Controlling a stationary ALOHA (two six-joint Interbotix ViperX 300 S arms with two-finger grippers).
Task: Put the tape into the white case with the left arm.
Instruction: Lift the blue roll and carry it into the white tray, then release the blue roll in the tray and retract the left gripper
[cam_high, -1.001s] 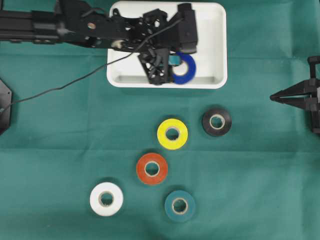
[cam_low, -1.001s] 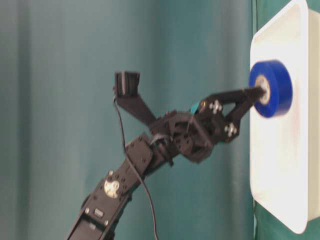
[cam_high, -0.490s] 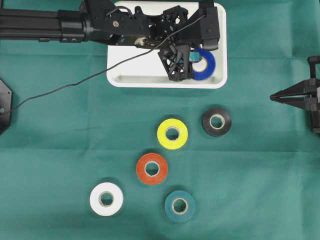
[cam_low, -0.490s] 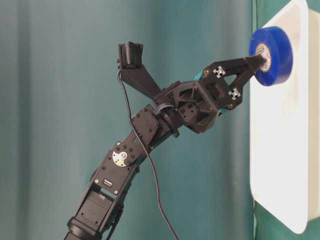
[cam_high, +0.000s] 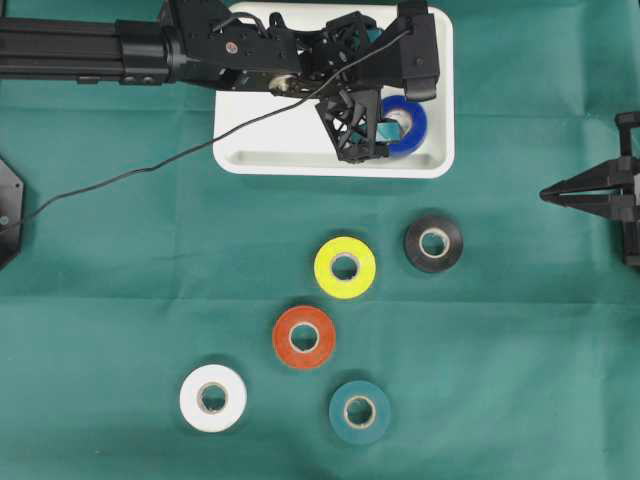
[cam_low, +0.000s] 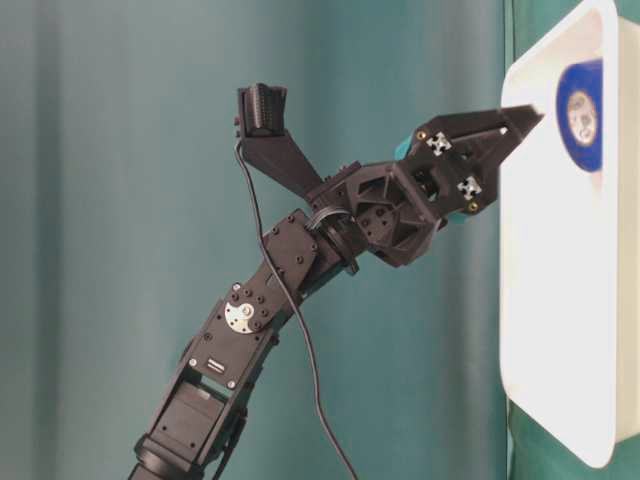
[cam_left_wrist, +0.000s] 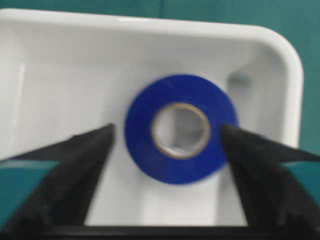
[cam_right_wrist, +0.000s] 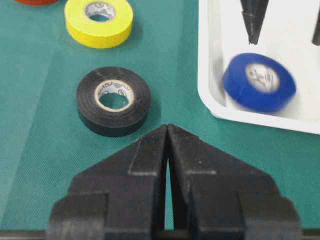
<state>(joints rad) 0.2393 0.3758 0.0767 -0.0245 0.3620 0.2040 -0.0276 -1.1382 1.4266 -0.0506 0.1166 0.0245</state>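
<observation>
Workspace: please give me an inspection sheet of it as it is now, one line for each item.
Surface: green cloth, flat.
Job's things: blue tape inside the white case, in its right end in the overhead view; blurred in the right wrist view.
Clutter: yellow roll, black roll, orange roll, white roll, teal roll, all on the cloth outside the case, apart from each other.
Grippers: left gripper open over the case, its fingers on either side of the blue tape, not gripping it; right gripper shut, empty, at the right edge.
Cables: black cable from the left arm across the cloth.
Surroundings: nothing seen.
</observation>
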